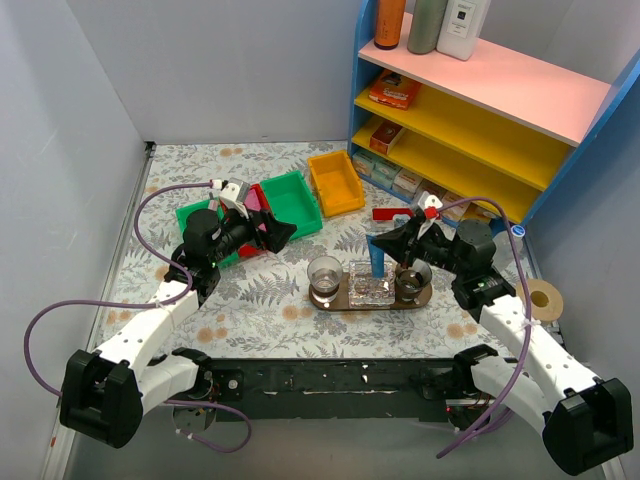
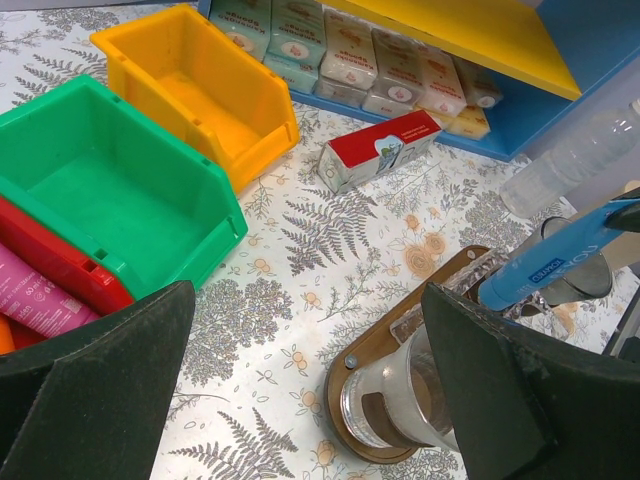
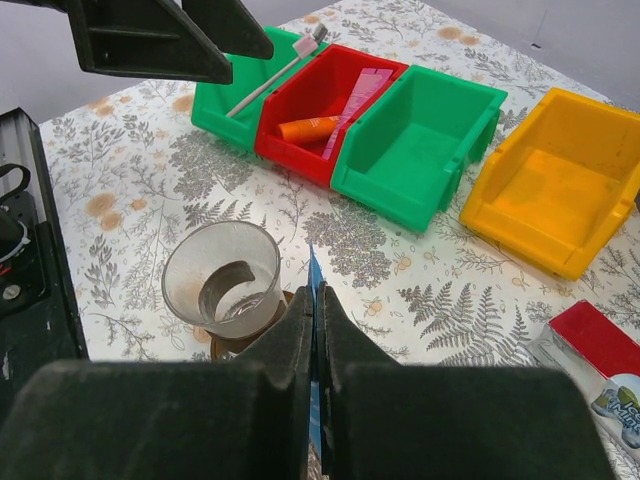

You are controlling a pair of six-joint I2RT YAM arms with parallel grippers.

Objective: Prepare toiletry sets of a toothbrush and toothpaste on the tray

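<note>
We see the blue toothpaste [image 1: 376,257], a flat tube w/ white lettering, upright above the tray [image 1: 337,303], pinched tight edge-on by the right gripper [image 3: 315,300]. The pink tube [image 3: 357,92] lies in the red bin [image 3: 295,155]. Left gripper [image 2: 310,370] gapes wide, empty. Fern-print tabletop [image 1: 250,300], grey walls, blue shelf unit [image 1: 500,80] at the rear right.

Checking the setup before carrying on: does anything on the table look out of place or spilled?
A red-and-white box lies loose on the table, between the yellow bin and the shelf, not on the shelf or in a bin. Nothing looks spilled.
</note>
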